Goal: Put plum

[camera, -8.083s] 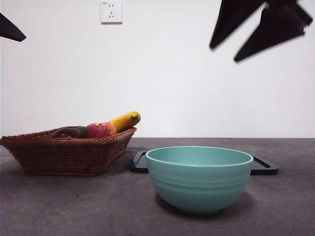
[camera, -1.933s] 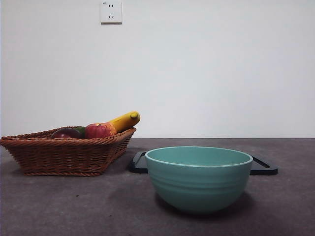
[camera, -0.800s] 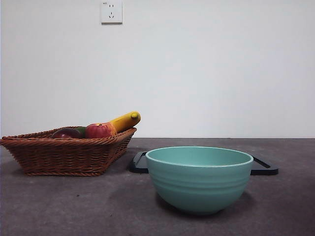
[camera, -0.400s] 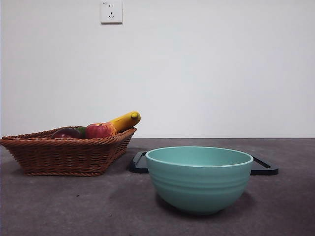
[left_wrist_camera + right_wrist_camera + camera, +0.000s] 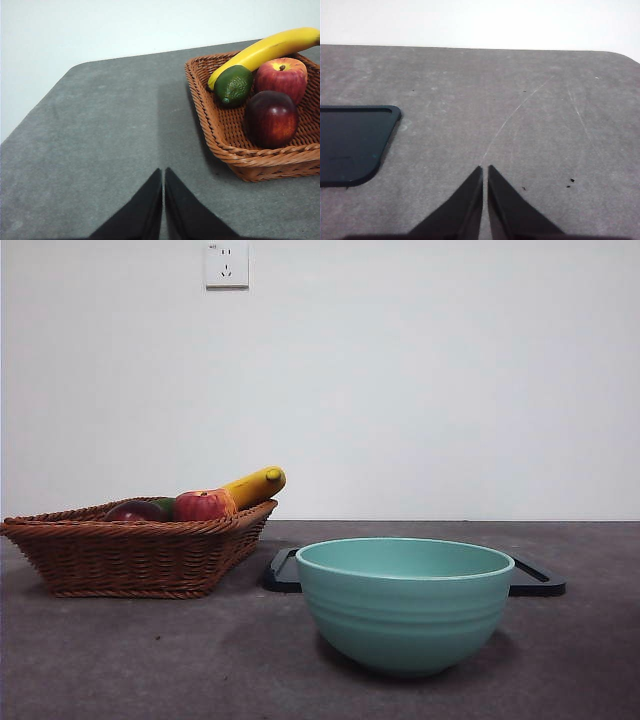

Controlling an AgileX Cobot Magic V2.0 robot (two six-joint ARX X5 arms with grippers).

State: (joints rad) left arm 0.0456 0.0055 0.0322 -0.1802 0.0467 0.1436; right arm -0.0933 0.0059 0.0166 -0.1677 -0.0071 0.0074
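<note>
The plum (image 5: 271, 119) sits in the wicker basket (image 5: 140, 555) on the left, beside the apple (image 5: 203, 505). Further right stands the teal bowl (image 5: 405, 600). Both claws, left gripper (image 5: 163, 172) and right gripper (image 5: 485, 170), are pinched closed on nothing, above bare table (image 5: 520, 115).

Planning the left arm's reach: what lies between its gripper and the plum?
In the left wrist view, bare grey table and then the wicker basket's near rim lie between the left gripper, jaws shut, and the plum.
</note>
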